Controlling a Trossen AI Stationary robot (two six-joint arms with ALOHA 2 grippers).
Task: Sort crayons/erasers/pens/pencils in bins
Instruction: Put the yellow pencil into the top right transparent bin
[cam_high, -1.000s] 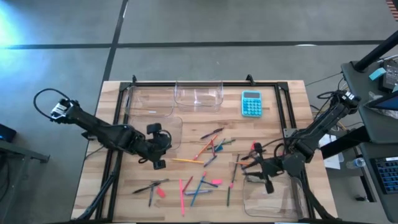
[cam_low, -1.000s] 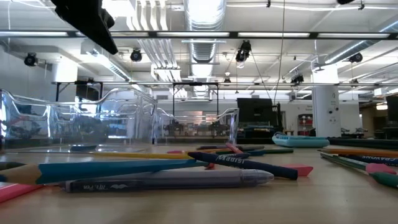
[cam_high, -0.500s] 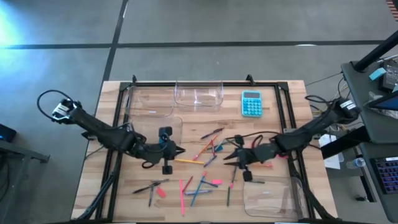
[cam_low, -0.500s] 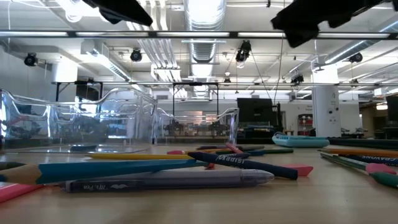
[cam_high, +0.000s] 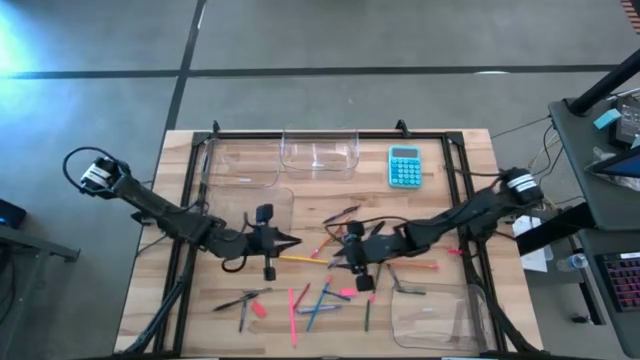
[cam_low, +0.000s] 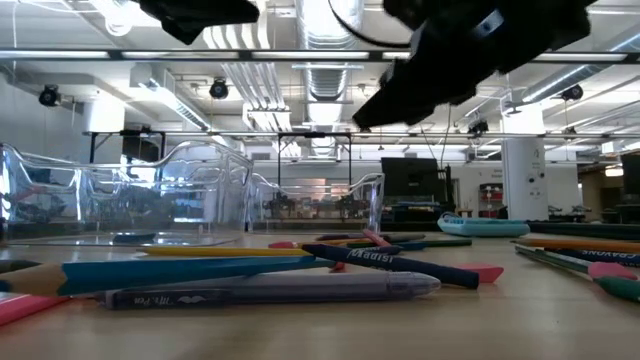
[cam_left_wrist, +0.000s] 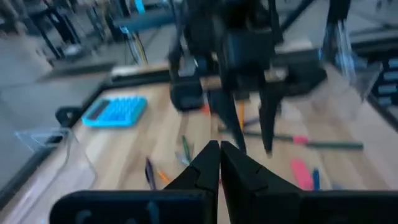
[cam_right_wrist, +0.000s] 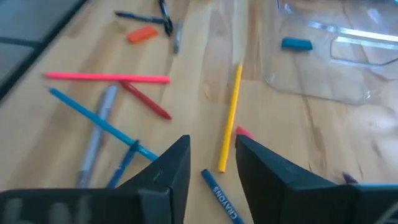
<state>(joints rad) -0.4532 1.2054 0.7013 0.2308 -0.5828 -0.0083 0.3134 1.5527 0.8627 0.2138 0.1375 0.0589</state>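
Wooden table (cam_high: 150, 300) strewn with coloured sticks | left gripper (cam_high: 290, 241) pinched shut, empty, mid-table | right gripper (cam_high: 337, 262) narrowly parted above sticks | only right wrist view shows blue stubby eraser (cam_right_wrist: 296, 43) inside clear plastic bin (cam_right_wrist: 367, 84).

The wooden table (cam_high: 470, 180) carries four clear bins: one (cam_high: 243, 165) near the far left corner, a taller one (cam_high: 320, 152) at the middle of the far edge, one (cam_high: 275, 215) just nearer than the first, and one (cam_high: 440, 318) at the near right corner. A turquoise calculator (cam_high: 404, 166) lies beside the taller bin. Both arms reach over the middle of the table, the left gripper (cam_high: 288, 242) and right gripper (cam_high: 335, 262) pointing toward each other above a scatter of coloured sticks. A yellow pencil (cam_high: 300, 259) lies between them. A pink eraser (cam_high: 257, 310) sits near the near edge.
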